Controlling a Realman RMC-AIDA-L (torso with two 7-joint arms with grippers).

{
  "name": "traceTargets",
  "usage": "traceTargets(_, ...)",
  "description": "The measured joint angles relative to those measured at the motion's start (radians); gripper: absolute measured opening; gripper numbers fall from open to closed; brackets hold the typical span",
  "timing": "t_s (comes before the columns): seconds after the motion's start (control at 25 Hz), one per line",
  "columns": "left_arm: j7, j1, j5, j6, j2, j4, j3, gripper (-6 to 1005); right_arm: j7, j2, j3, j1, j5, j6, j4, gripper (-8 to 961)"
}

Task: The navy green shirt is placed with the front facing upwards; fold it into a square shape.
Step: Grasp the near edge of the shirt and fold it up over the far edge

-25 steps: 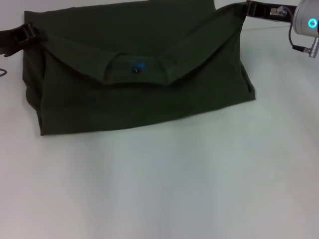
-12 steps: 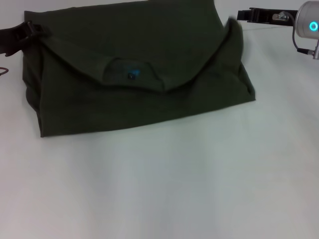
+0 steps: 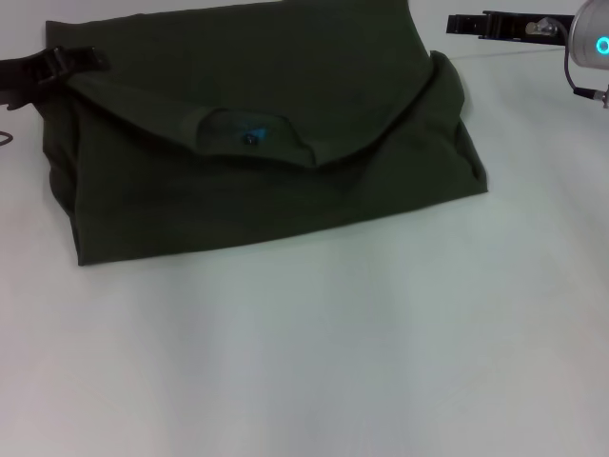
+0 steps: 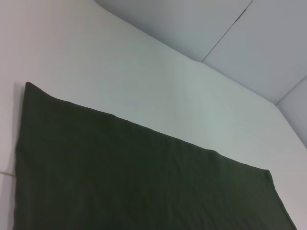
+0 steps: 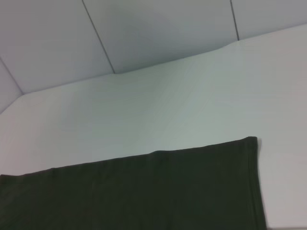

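From the head view I record the navy green shirt (image 3: 266,143) lying folded on the white counter (image 3: 314,362), filling the upper left and centre of the frame; its upper part is turned down over the body, with the round collar (image 3: 252,138) and its blue neck label (image 3: 254,131) showing near the middle; the right-hand flap lies slack and rumpled. The left hand (image 3: 81,62) sits at the upper left edge of the frame, opening above the shirt's left corner. The right hand (image 3: 457,23) is at the upper right, clear of the fabric and holding nothing; I cannot tell how its fingers stand. Both wrist views show only a flat stretch of the shirt's cloth on the counter, with grey wall panels (image 5: 158,28) beyond.
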Motion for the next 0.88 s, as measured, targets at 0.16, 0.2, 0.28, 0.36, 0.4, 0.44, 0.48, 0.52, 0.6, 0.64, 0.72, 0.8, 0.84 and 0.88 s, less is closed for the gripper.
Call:
traceTargets(0.16, 0.008, 0.0, 0.0, 0.0, -0.003, 0.005, 0.009, 731, 0.001, 0.0, -0.001, -0.007, 0.003, -0.015, 0.0, 605)
traceTargets(0.2, 0.009, 0.0, 0.0, -0.004, -0.004, 0.008, 0.014, 772, 0.001, 0.001, -0.001, -0.009, 0.003, -0.019, 0.0, 635)
traceTargets(0.28, 0.011, -0.001, 0.0, -0.014, -0.006, 0.013, 0.024, 853, 0.002, 0.001, -0.001, -0.011, 0.004, -0.027, 0.0, 695)
traceTargets(0.36, 0.026, -0.002, -0.005, -0.033, -0.015, 0.015, 0.024, 935, 0.002, 0.003, 0.001, -0.012, 0.004, -0.036, -0.001, 730)
traceTargets(0.4, 0.036, -0.002, -0.007, -0.044, -0.02, 0.015, 0.024, 937, 0.002, 0.004, 0.003, -0.013, 0.003, -0.038, -0.001, 735)
traceTargets(0.44, 0.042, -0.002, -0.008, -0.056, -0.026, 0.015, 0.026, 939, 0.002, 0.006, 0.004, -0.014, 0.003, -0.04, -0.001, 740)
traceTargets(0.48, 0.047, -0.003, -0.008, -0.078, -0.033, 0.016, 0.034, 941, 0.002, 0.006, 0.005, -0.015, 0.003, -0.041, -0.001, 745)
traceTargets(0.52, 0.049, -0.003, -0.009, -0.108, -0.042, 0.017, 0.047, 943, 0.002, 0.007, 0.006, -0.016, 0.003, -0.041, -0.001, 750)
traceTargets(0.6, 0.063, -0.004, -0.013, -0.172, -0.059, 0.024, 0.074, 947, 0.002, 0.008, 0.007, -0.02, 0.005, -0.041, -0.001, 755)
traceTargets(0.64, 0.077, -0.007, -0.016, -0.202, -0.07, 0.033, 0.09, 947, 0.001, 0.01, 0.007, -0.021, 0.006, -0.041, -0.002, 755)
traceTargets(0.72, 0.089, -0.02, -0.013, -0.216, -0.075, 0.057, 0.114, 947, 0.001, 0.012, 0.006, -0.022, 0.006, -0.042, -0.003, 755)
traceTargets(0.8, 0.053, -0.04, -0.002, -0.176, -0.05, 0.097, 0.134, 947, 0.002, 0.012, 0.004, -0.022, 0.006, -0.05, -0.004, 755)
traceTargets(0.84, 0.012, -0.05, 0.006, -0.137, -0.026, 0.12, 0.14, 947, 0.002, 0.011, 0.004, -0.022, 0.006, -0.056, -0.004, 755)
traceTargets(0.88, -0.024, -0.052, 0.012, -0.097, -0.008, 0.13, 0.145, 947, 0.002, 0.011, 0.004, -0.022, 0.006, -0.063, -0.005, 755)
